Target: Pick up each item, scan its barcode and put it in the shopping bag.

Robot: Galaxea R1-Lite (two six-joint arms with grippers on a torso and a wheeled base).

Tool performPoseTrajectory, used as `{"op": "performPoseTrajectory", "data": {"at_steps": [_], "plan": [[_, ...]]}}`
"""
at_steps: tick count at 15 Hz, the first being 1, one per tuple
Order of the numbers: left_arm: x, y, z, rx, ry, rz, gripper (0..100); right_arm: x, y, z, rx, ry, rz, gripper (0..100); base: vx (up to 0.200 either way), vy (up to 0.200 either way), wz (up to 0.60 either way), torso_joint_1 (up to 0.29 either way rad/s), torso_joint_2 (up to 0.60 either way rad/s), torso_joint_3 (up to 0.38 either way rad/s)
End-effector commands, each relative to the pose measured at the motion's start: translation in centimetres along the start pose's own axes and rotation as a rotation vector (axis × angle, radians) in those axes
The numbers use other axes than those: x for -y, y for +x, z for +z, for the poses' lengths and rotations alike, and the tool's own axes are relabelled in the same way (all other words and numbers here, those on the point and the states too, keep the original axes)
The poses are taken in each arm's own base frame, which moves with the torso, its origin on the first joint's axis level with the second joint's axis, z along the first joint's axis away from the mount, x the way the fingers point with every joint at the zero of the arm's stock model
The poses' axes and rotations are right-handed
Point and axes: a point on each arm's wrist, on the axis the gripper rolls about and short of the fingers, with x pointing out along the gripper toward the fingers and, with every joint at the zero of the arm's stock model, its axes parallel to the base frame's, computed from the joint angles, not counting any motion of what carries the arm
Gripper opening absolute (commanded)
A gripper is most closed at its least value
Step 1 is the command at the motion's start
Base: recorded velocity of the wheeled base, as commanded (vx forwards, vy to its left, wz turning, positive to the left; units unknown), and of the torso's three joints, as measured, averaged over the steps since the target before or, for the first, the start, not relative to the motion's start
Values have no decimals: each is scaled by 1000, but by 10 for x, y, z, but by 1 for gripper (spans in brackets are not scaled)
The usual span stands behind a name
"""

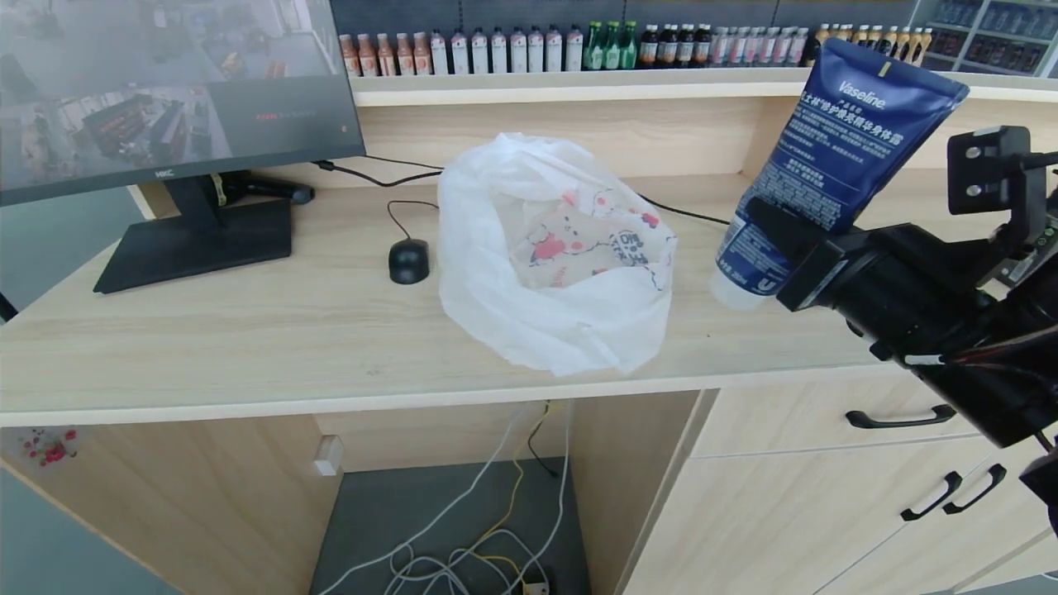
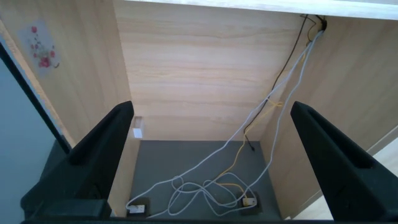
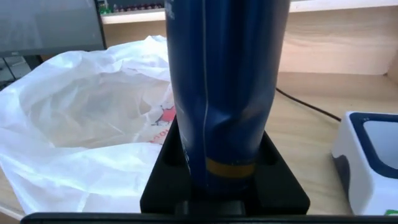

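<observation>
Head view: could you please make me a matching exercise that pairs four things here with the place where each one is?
Things:
1 tube
2 bag
3 mouse
4 bottles

Places:
A on the back shelf
B in the right hand
C on the counter, left of the bag
D mid-counter, with pink prints on it

Pairs: 1-B, 2-D, 3-C, 4-A.

Blue tube (image 1: pixel 843 140) tilts cap-down beside the open white shopping bag (image 1: pixel 496 289), which seemingly is empty.
</observation>
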Motion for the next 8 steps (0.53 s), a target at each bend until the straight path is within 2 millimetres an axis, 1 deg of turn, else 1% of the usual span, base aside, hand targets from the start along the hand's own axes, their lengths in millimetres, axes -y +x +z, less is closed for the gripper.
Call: {"op": "performPoseTrajectory", "data": {"at_steps": [1,2,5,8], "plan": [[0,0,0,0,1,0,100,0,1,0,3,3,2,0,0,0,0,0,0,0],[0,0,0,0,2,-1,100,-1,5,0,9,2,13,0,0,0,0,0,0,0],[0,0,0,0,1,0,100,-1,7,-2,9,2,20,0,0,0,0,0,0,0],[0,0,0,0,1,0,100,-7,13,-1,20,4,80,0,0,0,0,0,0,0]]}}
